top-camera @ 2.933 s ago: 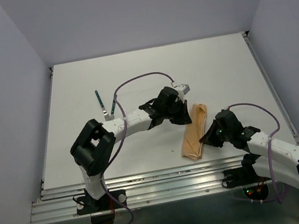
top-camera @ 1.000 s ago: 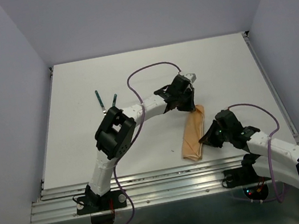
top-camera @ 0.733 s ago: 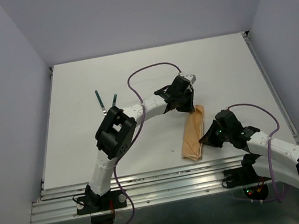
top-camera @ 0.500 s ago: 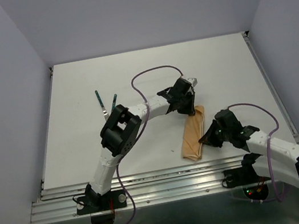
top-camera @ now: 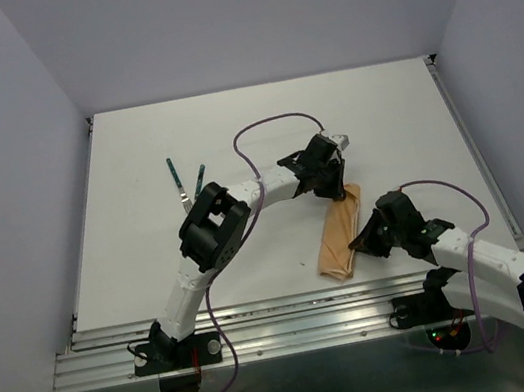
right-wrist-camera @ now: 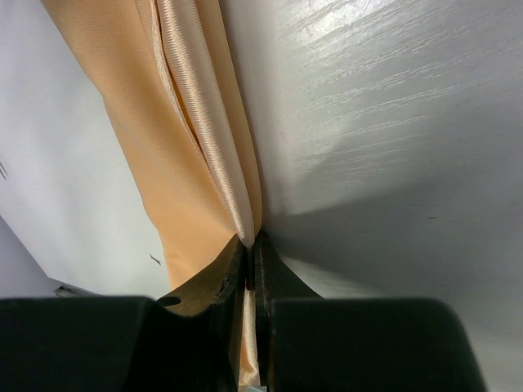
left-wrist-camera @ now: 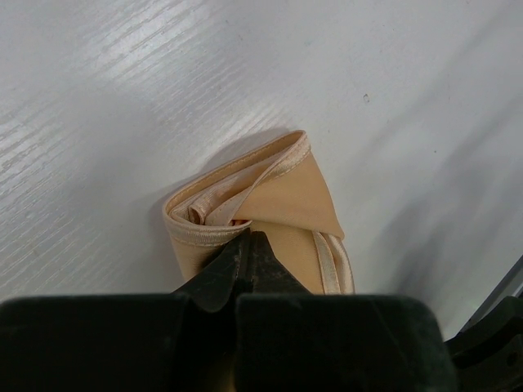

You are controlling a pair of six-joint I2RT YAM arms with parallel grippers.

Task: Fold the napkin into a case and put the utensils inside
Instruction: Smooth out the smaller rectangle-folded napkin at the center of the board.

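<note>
1. Two grippers, both at the napkin [left-wrist-camera: 286, 192]. Left gripper [left-wrist-camera: 245, 242]: jaws fully together, tips pressed against the folded far end of the cloth. Can't tell if any fabric is caught between them.
2. Right gripper [right-wrist-camera: 249, 245]: jaws almost together, pinching a thin hemmed edge along the napkin's right side. The fabric runs through the gap and shows again below the fingers [right-wrist-camera: 208, 286].
3. Napkin: peach-tan with a satin sheen, folded into a narrow oblong strip. It lies flat on the white table [top-camera: 230, 130], right of centre, between the two grippers.
4. Texture: hem bands are glossy and ribbed, the flat panels smoother. At the far end a triangular flap sits on top and the layers curl under at the fold.
5. Table surface: white, with fine streaks and a soft glare.
6. Utensils [top-camera: 174, 174]: two slim pieces with dark green handles, on the table well left of the napkin, outside it. Only the top view shows them.
7. Wrist views show the layers and hems; the top view gives only the strip's outline and both arms.
</note>
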